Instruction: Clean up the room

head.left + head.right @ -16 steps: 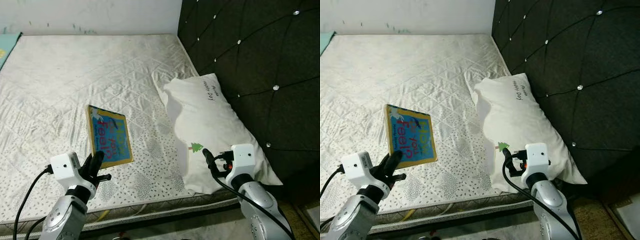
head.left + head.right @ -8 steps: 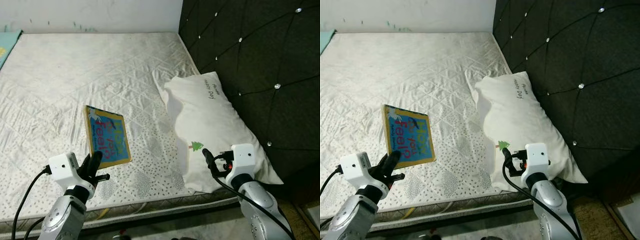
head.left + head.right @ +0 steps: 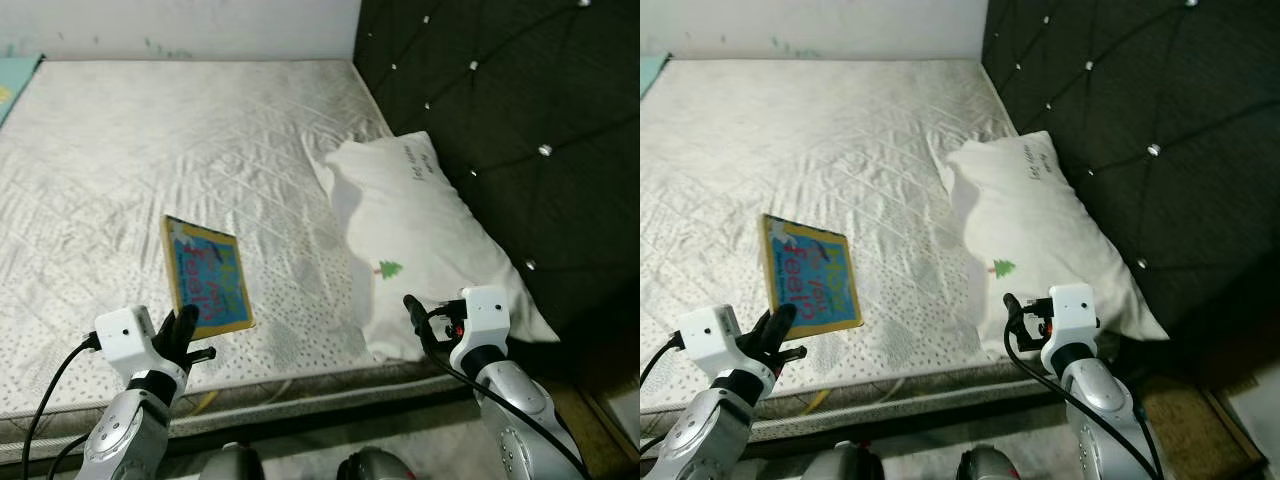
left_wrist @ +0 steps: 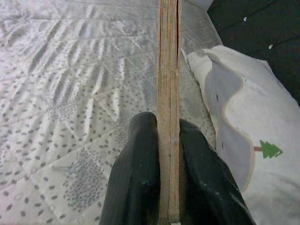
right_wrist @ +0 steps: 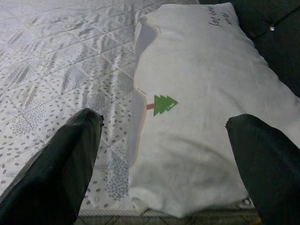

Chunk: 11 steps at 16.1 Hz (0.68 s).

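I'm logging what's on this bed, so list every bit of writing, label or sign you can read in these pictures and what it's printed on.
"feel": large red lettering on the blue cover of the book, clamped edge-on in the left gripper; the other words on the cover are too blurred to read.
Dark handwriting-style lettering on the white pillow, near its far end: too small to read.
Green tree emblem, no words, on the same pillow.

A quilted white mattress (image 3: 150, 150) with a grey leaf-speckled pattern near its front edge fills most of the bed. Along its right side rises a dark tufted headboard (image 3: 520, 100) studded with shiny buttons. A pale wall (image 3: 180, 25) closes the far end, and a teal edge (image 3: 15, 85) shows at the far left corner. A brownish mat (image 3: 1185, 415) lies on the floor at lower right.
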Tool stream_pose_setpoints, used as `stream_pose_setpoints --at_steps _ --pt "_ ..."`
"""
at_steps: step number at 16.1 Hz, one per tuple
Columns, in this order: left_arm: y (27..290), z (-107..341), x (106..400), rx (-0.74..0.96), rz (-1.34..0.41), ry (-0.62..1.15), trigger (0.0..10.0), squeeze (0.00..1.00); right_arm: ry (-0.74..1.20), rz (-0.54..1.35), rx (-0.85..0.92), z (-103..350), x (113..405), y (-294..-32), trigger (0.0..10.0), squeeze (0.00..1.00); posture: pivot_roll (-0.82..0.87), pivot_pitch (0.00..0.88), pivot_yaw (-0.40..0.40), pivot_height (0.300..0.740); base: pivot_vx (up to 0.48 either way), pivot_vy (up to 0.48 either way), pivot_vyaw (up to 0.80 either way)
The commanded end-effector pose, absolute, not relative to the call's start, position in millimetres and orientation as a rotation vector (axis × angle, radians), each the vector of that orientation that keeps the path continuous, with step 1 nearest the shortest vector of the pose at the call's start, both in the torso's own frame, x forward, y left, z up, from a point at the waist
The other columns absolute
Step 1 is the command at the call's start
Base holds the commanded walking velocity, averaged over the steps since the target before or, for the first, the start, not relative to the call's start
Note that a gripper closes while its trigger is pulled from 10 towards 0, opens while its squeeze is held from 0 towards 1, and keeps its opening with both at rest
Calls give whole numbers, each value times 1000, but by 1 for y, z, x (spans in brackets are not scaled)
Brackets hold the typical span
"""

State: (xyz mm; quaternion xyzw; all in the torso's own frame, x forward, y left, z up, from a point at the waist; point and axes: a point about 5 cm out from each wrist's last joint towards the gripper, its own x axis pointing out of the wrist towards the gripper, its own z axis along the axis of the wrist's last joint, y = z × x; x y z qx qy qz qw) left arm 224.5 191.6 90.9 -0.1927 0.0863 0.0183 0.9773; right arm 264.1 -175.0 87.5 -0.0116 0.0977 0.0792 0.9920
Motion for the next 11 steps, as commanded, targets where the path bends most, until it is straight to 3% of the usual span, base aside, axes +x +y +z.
stream_pose_setpoints --at_steps 1,11 --pt "193 98 228 -377 51 128 10000 0 187 161 -22 90 265 -177 10000 0 -93 133 -60 671 0 0 0" --pt "200 98 232 -339 110 112 10000 0 184 178 -24 89 267 -175 10000 0 -93 124 -58 671 0 0 0"
